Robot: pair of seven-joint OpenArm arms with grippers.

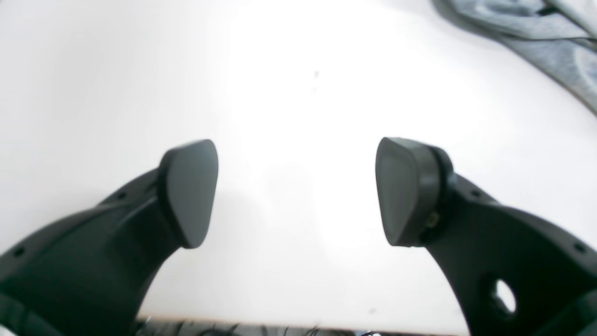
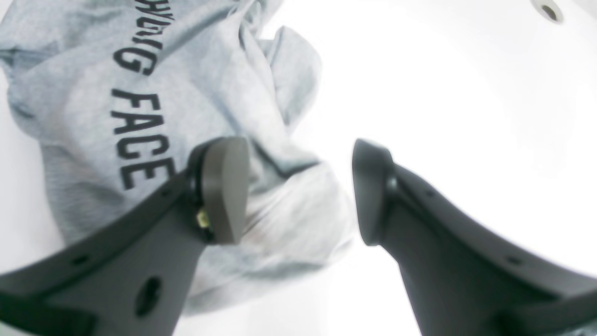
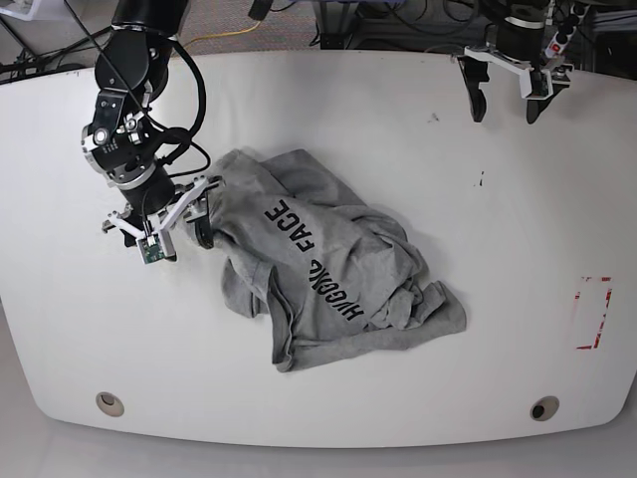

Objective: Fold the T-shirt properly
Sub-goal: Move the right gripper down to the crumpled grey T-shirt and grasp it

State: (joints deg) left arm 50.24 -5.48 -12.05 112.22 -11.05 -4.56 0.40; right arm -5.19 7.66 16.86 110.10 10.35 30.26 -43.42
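The heather-grey T-shirt (image 3: 328, 269) lies crumpled in the middle of the white table (image 3: 418, 159), with black lettering ending in "FACE" facing up. My right gripper (image 3: 182, 234) is open at the shirt's left edge. In the right wrist view (image 2: 298, 191) one finger (image 2: 224, 191) is over the fabric beside the "FACE" lettering (image 2: 137, 140) and the other is over bare table. It holds nothing. My left gripper (image 3: 505, 103) is open and empty at the far right, away from the shirt. In the left wrist view (image 1: 296, 191) it hangs over bare table, and only a corner of the shirt (image 1: 550, 46) shows.
A red tape mark (image 3: 594, 312) sits near the table's right edge. Two round holes (image 3: 109, 403) (image 3: 543, 408) lie near the front edge. Cables and equipment (image 3: 378, 15) run along the back edge.
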